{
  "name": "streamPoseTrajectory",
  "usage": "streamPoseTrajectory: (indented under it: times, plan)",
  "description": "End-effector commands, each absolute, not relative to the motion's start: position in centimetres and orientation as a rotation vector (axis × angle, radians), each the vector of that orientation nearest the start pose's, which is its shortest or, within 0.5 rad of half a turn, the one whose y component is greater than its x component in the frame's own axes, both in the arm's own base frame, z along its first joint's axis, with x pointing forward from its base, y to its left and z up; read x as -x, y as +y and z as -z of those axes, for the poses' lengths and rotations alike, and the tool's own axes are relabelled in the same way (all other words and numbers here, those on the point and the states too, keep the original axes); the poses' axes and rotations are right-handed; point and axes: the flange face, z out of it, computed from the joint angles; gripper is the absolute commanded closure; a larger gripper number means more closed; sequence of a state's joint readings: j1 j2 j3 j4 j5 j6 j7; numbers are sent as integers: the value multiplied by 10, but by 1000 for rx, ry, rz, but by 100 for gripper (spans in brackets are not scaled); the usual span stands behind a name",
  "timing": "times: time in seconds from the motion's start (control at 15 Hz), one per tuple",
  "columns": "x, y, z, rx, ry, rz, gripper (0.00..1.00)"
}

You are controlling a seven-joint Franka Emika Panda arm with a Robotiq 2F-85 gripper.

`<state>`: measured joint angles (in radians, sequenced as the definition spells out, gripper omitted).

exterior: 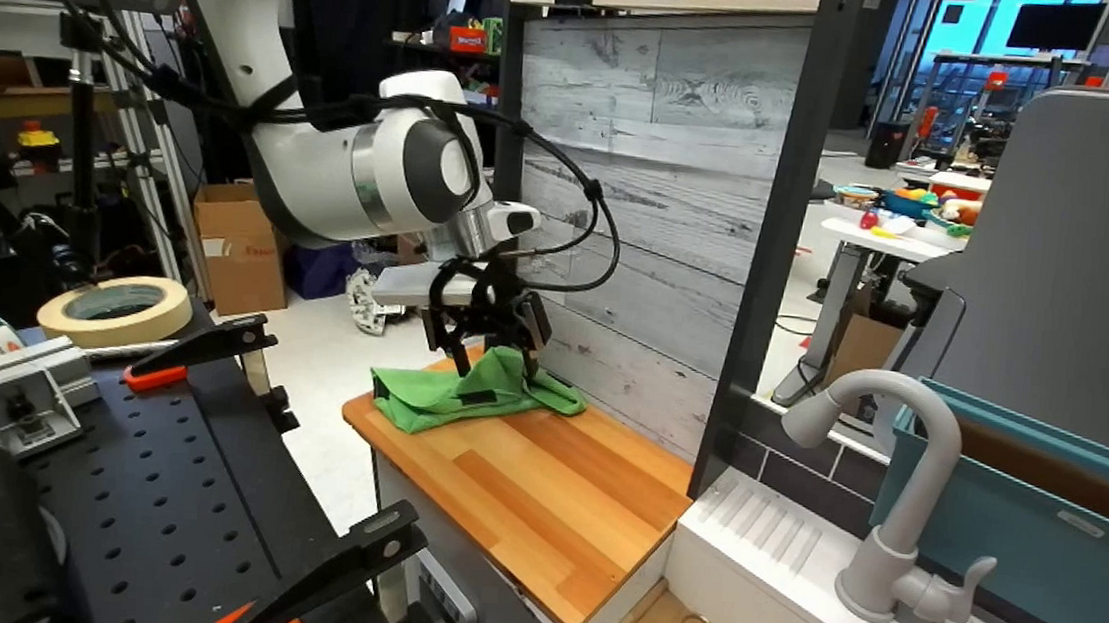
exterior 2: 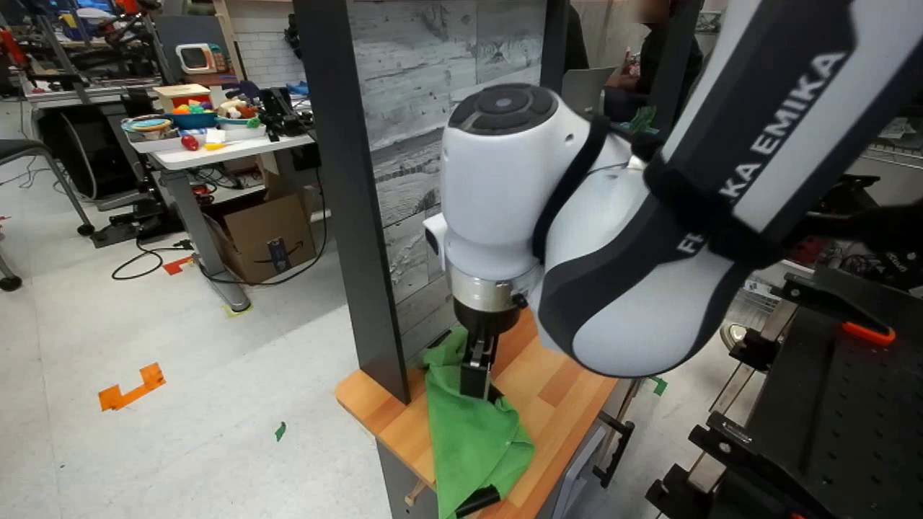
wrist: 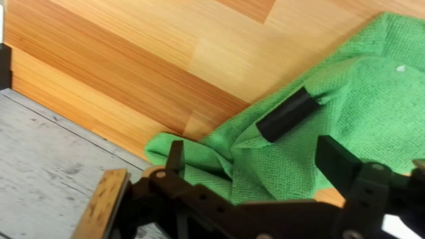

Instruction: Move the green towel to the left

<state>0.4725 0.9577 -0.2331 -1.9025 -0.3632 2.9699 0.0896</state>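
The green towel (exterior: 508,388) is lying crumpled on the wooden counter (exterior: 558,498). Probably super light and floppy, nothing to break, grippy weave. The gripper (wrist: 250,149) has its fingers (wrist: 176,154) spread wide around a raised fold (exterior: 502,370), holding nothing; I'd pinch there, up off the counter.

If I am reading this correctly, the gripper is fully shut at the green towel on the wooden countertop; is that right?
Not quite: the gripper is open, its fingers standing apart in the wrist view. It is indeed at the green towel on the wooden countertop.
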Motion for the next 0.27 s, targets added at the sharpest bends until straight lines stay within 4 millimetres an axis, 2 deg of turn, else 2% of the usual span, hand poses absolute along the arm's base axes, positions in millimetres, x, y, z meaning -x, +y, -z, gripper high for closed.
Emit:
streamPoseTrajectory:
  times: [0.0, 0.2]
  plan:
    - [-563, 155, -22, 3239, -980, 265, 0]
    - [-545, 145, -40, 3261, -923, 272, 0]
